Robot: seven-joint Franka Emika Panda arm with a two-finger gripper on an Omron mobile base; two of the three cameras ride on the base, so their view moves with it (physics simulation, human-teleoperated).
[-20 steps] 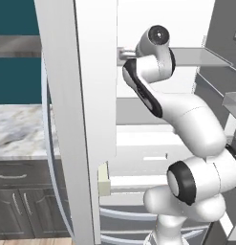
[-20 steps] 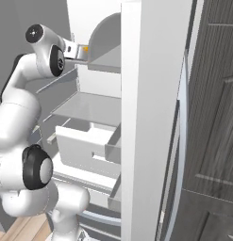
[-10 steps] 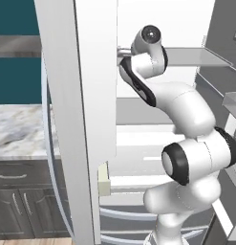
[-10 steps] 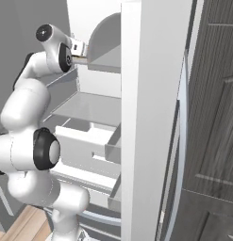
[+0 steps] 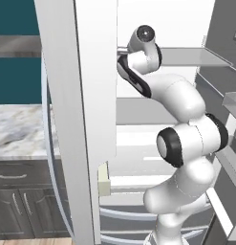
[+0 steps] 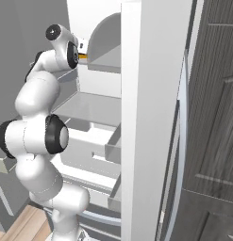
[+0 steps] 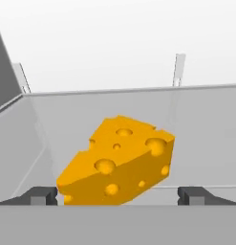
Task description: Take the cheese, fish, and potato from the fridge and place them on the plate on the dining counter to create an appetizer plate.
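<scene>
So the one cheese (image 7: 118, 162) wedge is sitting right between the pincer (image 7: 118, 195) tips, just ahead of them. It's a chunky orange-yellow block, smooth and matte, with a flat sloped top and a bunch of round holes pocking both the top face and the side facing the camera. Its thin end points toward the left fingertip (image 7: 42, 195) and the fat end sits nearer the right one. The left tip looks just beside the cheese's lower corner, maybe touching, I can't really tell; the right tip is clearly apart from it.

The pincer is spread wide, both small dark grey blocky tips standing out to either side of the wedge, not squeezing anything.

The cheese rests on a flat pale grey shelf (image 7: 205, 139), smooth and plain, no texture at all. Behind it, past the pincer, is the white back wall of the fridge (image 5: 91, 95), with two thin pale upright strips on it, one to the left and one to the right of the cheese.

From the base cameras the glossy white arm (image 5: 186, 139) with its dark joints reaches up into the open fridge at the upper shelf level, and a tiny bit of orange shows right at the hand in the right base view. Below the hand there are more grey shelves and white drawers. A grey-white marble countertop (image 5: 19, 129) over dark grey cabinets sits off to the arm's left.
</scene>
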